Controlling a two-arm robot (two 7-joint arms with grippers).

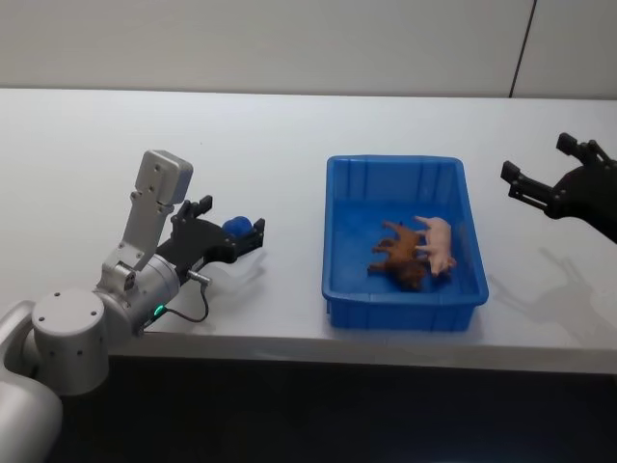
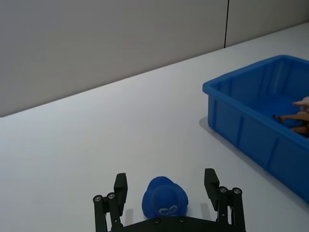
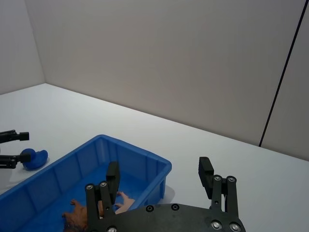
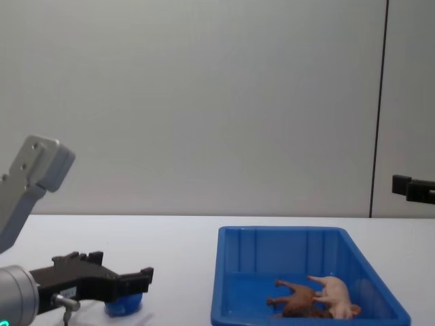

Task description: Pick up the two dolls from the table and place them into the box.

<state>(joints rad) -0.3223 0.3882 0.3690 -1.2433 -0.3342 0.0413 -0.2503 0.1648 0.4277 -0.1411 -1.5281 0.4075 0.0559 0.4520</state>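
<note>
Fingers of the left gripper point(image 1: 229, 232) are apart around a blue toy point(image 1: 236, 228) on the table point(image 1: 289, 135). Both dolls, brown point(image 1: 399, 254) and pig point(image 1: 437, 243), lie touching inside the box point(image 1: 328, 231). Right gripper point(image 1: 540, 177) hovers open, beside it. Placing looks unfinished; next, grasping the blue toy.
</note>
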